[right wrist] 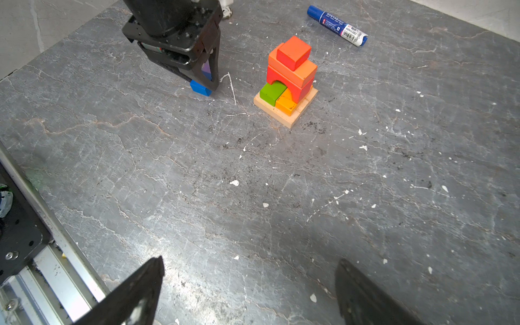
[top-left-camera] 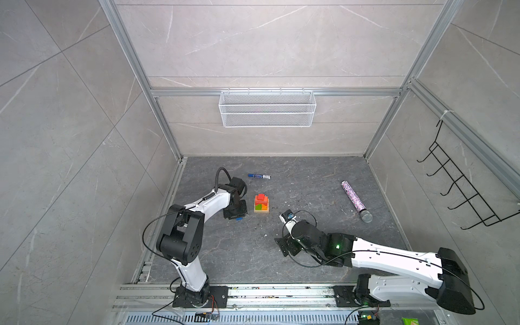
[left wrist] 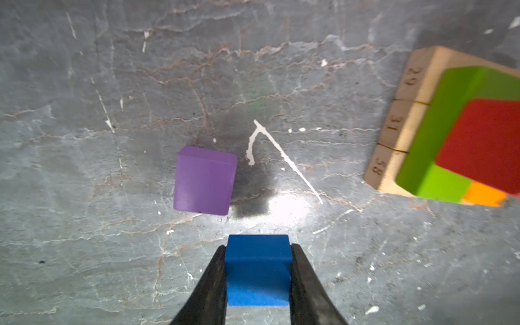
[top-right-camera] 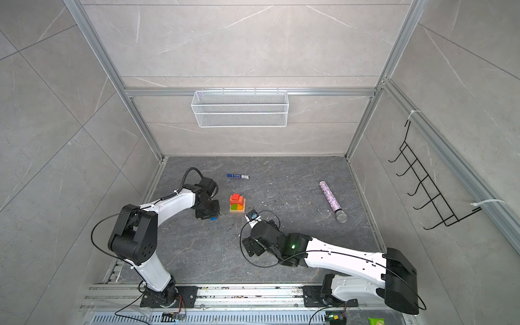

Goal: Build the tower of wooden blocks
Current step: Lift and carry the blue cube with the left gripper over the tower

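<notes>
The tower [top-left-camera: 261, 203] [top-right-camera: 237, 203] stands mid-table: a tan base, green and orange blocks, a red arch, an orange oblong and a red cube on top [right wrist: 294, 53]. Left of it, my left gripper [left wrist: 257, 247] [top-left-camera: 237, 215] is shut on a blue cube [left wrist: 257, 270] [right wrist: 200, 87], low at the table surface. A purple cube [left wrist: 204, 180] lies on the table just beyond the blue one, apart from it. The tower's tan edge [left wrist: 394, 126] shows in the left wrist view. My right gripper [right wrist: 250, 267] [top-left-camera: 284, 244] hangs open over bare table, nearer the front than the tower.
A blue marker pen [top-left-camera: 259, 176] lies behind the tower. A glittery microphone [top-left-camera: 356, 201] lies at the right. A white wire basket [top-left-camera: 267, 108] hangs on the back wall and a black hook rack [top-left-camera: 461, 185] on the right wall. A metal rail [top-left-camera: 253, 295] runs along the front.
</notes>
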`<action>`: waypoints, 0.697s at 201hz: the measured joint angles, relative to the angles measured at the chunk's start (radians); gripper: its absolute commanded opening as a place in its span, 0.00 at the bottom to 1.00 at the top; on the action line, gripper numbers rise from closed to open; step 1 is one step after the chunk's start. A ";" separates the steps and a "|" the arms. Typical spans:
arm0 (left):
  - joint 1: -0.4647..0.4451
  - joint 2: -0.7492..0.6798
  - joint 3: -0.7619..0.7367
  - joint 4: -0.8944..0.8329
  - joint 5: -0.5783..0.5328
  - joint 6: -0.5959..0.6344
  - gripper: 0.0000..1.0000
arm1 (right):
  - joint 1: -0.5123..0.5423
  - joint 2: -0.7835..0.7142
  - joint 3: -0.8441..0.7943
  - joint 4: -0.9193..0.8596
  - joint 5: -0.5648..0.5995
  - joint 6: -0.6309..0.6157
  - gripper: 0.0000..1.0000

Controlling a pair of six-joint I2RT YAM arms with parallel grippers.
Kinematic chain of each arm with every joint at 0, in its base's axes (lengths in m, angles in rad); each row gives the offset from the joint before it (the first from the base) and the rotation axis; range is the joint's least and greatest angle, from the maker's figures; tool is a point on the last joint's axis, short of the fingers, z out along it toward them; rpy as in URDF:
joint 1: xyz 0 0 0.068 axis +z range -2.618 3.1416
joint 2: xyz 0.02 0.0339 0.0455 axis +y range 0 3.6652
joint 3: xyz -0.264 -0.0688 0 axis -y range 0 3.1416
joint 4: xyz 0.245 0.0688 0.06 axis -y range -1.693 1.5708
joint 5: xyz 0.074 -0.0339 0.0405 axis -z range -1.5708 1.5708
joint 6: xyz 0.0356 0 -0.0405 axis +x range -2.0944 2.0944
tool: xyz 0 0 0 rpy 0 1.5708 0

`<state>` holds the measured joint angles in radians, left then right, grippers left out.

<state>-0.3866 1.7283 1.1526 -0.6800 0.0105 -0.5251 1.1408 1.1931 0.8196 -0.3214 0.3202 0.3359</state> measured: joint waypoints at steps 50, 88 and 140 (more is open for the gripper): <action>-0.006 -0.087 0.001 0.000 0.036 0.016 0.26 | 0.001 0.000 0.000 0.001 0.011 0.000 0.95; -0.019 -0.122 0.023 -0.016 0.053 0.037 0.27 | 0.003 -0.024 -0.006 0.012 0.011 0.001 0.95; -0.035 -0.127 0.108 -0.059 0.054 0.063 0.28 | 0.006 -0.071 -0.028 0.042 0.032 0.004 0.96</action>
<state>-0.4217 1.6012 1.2602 -0.7391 0.0643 -0.4618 1.1473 1.1225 0.7918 -0.2790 0.3523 0.3401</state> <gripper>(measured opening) 0.329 0.954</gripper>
